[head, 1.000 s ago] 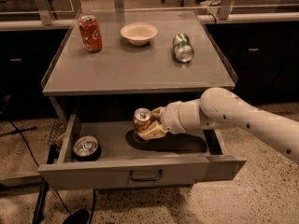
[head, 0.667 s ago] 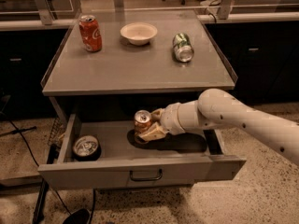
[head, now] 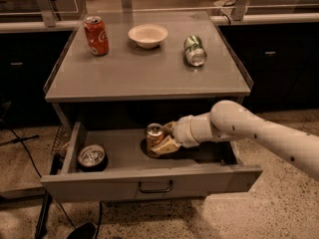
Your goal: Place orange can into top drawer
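camera view shows you the gripper (head: 161,142) reaching inside the open top drawer (head: 99,185), clamped on the orange can (head: 154,132) and holding it upright, likely so it won't tip when released.

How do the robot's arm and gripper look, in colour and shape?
The arm is a thick, rounded, cream-white tube with small dark dots and a ringed wrist. The gripper, inside the top drawer around the orange can, has tan jaws. No cables show.

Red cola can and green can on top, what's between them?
The camera view shows a white bowl between the red cola can and green can. The gripper is in the top drawer at the orange can.
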You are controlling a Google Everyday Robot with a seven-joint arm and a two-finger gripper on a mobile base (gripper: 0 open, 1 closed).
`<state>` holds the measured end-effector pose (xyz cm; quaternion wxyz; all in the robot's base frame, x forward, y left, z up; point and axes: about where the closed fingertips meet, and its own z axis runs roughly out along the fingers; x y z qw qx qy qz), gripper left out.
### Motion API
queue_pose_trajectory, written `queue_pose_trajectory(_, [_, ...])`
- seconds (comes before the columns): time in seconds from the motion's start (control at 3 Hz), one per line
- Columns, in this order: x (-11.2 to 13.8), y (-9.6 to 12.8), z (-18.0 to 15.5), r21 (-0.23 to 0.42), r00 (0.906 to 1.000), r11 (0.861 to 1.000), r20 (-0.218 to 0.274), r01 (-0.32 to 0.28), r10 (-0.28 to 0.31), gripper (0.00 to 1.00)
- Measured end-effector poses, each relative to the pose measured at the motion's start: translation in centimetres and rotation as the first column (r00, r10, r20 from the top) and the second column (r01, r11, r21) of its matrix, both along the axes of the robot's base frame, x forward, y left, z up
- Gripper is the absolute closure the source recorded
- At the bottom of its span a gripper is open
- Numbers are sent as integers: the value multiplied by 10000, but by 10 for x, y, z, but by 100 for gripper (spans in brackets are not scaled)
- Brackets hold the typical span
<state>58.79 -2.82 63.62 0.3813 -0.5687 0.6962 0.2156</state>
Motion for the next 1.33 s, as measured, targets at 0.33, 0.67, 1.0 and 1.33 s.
queue_pose_trajectory(0.33, [2,-3,-8,225,9996,9997,-264,96,-90,100])
queue_pose_trajectory(0.67, [3,-3,-9,249,9995,9996,-291,102,-95,84])
queue_pose_trajectory(1.0, [3,-3,-9,249,9995,9996,-291,102,-95,61])
queue_pose_trajectory(1.33, [3,-3,-9,249,9995,9996,-291,102,-95,38])
